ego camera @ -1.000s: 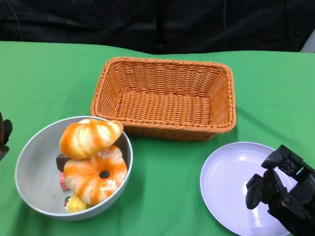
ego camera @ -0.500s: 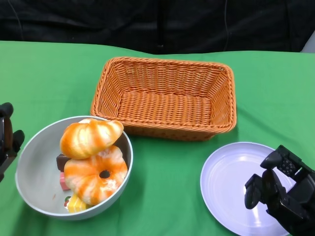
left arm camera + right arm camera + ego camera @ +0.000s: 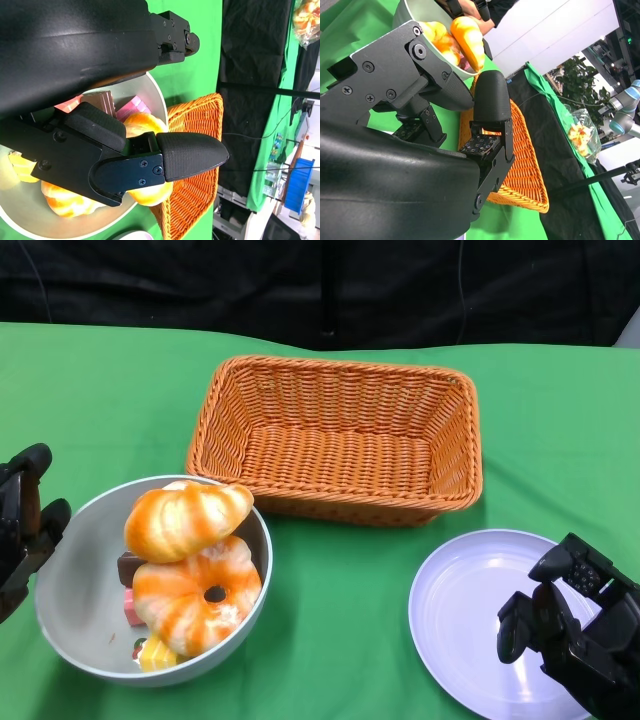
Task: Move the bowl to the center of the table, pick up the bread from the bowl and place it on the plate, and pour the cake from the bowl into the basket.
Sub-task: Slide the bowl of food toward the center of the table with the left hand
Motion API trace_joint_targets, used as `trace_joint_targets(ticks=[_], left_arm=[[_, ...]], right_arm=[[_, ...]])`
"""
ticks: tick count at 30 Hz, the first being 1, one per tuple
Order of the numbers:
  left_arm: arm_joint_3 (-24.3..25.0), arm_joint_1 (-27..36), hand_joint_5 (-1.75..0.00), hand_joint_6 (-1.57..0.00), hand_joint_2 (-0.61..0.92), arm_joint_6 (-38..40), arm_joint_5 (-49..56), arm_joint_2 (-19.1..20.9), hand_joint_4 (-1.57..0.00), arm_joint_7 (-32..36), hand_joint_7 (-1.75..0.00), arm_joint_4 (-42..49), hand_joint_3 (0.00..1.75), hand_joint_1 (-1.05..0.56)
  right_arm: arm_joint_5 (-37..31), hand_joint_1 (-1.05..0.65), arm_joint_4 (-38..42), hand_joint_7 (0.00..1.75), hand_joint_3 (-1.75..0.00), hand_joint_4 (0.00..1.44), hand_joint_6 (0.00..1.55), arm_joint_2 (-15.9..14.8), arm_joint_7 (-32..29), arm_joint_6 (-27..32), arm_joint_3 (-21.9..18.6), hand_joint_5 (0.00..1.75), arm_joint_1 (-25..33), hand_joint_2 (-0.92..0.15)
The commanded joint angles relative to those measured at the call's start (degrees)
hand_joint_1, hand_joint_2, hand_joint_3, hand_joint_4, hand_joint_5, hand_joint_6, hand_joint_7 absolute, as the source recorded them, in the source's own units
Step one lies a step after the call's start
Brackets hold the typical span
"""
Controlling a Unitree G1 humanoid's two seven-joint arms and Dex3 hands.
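The grey bowl (image 3: 80, 570) stands at the table's front left. It holds an orange striped bread roll (image 3: 187, 520) on top of a ring-shaped bread (image 3: 195, 595), with brown, pink and yellow cake pieces (image 3: 130, 608) beneath them. My left hand (image 3: 22, 525) hovers just outside the bowl's left rim, fingers apart and empty. In the left wrist view its fingers (image 3: 190, 155) reach over the bowl (image 3: 155, 95) and bread (image 3: 145, 125). My right hand (image 3: 575, 630) hangs over the right part of the white plate (image 3: 460, 600), holding nothing. The wicker basket (image 3: 335, 365) is empty.
Green cloth covers the table, with a bare strip between bowl and plate. A black backdrop runs along the far edge. The right wrist view shows the basket (image 3: 520, 165) and the bowl (image 3: 420, 10) beyond my right hand (image 3: 445, 100).
My left hand has moved further into view at the left edge and come close to the bowl's left rim. The right hand has hardly moved.
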Motion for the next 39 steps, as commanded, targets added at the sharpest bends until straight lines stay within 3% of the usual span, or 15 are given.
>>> trace_joint_targets(ticks=[1, 19, 39], left_arm=[[-1.66, -0.32, 0.00, 0.00, 0.92, 0.08, -0.16, -0.26, 0.00, -2.07, 0.00, 1.72, 0.78, -1.05], [-5.12, 1.81, 0.00, 0.00, 0.92, -0.17, -1.16, -2.44, 0.00, -4.19, 0.00, 0.40, 0.80, -1.05], [-6.95, 3.49, 0.00, 0.00, 0.92, 2.46, -2.32, -4.96, 0.00, -1.35, 0.00, -4.81, 0.78, -1.04]], right_arm=[[-0.12, -0.08, 0.07, 1.56, -1.29, 0.92, 0.83, 0.34, -0.02, -0.96, -0.34, 1.75, -0.04, -0.49], [-0.18, -0.07, 0.00, 1.57, -1.31, 0.92, 0.83, 0.52, 0.40, -1.23, -0.36, 1.75, 0.07, -0.49], [0.17, -0.07, -0.45, 1.55, -1.33, 0.91, 0.84, 0.57, 0.80, -1.17, -0.38, 1.75, 0.30, -0.48]])
